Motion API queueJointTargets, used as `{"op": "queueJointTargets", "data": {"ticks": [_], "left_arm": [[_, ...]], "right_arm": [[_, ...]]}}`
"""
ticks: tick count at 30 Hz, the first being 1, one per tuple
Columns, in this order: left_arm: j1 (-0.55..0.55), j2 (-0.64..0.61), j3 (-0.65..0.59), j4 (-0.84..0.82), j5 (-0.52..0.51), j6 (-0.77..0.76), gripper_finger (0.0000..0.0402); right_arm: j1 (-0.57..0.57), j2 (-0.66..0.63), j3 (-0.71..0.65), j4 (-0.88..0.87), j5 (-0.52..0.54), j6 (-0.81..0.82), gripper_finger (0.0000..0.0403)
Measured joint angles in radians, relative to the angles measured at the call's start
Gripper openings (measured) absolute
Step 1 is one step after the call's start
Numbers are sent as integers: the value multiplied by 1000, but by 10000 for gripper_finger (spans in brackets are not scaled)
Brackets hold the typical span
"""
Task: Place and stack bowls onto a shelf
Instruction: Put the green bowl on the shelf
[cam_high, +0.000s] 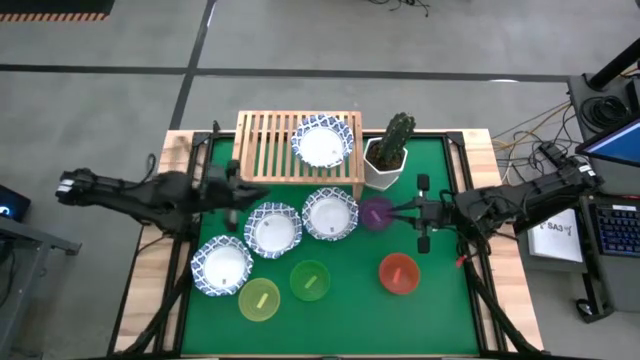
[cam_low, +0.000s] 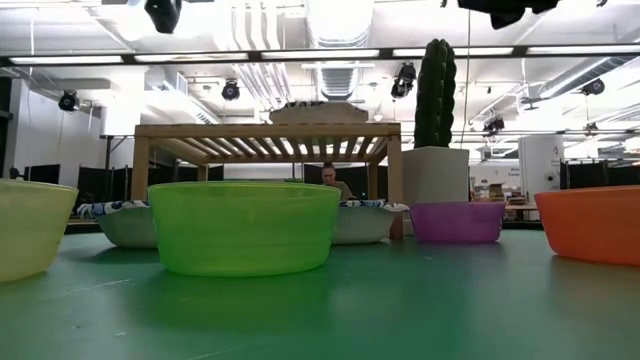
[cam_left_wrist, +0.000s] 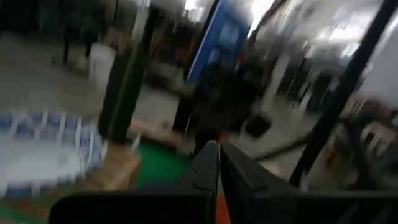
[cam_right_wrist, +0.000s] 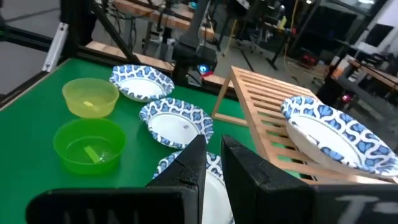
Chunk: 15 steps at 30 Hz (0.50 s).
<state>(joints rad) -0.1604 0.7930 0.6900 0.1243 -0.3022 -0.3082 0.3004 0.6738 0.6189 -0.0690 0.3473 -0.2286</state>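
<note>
The wooden shelf stands at the table's far edge. One blue-rimmed white bowl sits on the right part of its slatted top. Three more blue-rimmed bowls rest on the green mat. So do the purple bowl, red bowl, green bowl and yellow bowl. My left gripper hovers shut, just near of the shelf's left part. My right gripper hovers beside the purple bowl with its fingers nearly together, pointing toward the table's left.
A white angular pot with a cactus stands right of the shelf, just far of the purple bowl. The shelf's left slats are bare. The mat is bare at its near right corner. A person shows in the room behind the shelf.
</note>
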Motion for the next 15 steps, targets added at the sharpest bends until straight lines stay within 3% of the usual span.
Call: {"op": "queueJointTargets", "data": {"ticks": [7,15], "left_arm": [[-23,270,288,-449,3,-72,0],[-61,535,565,-849,60,-97,0]], "right_arm": [[0,-45,-86,67,-69,0,38],[0,-96,-214,292,-176,-34,38]]}}
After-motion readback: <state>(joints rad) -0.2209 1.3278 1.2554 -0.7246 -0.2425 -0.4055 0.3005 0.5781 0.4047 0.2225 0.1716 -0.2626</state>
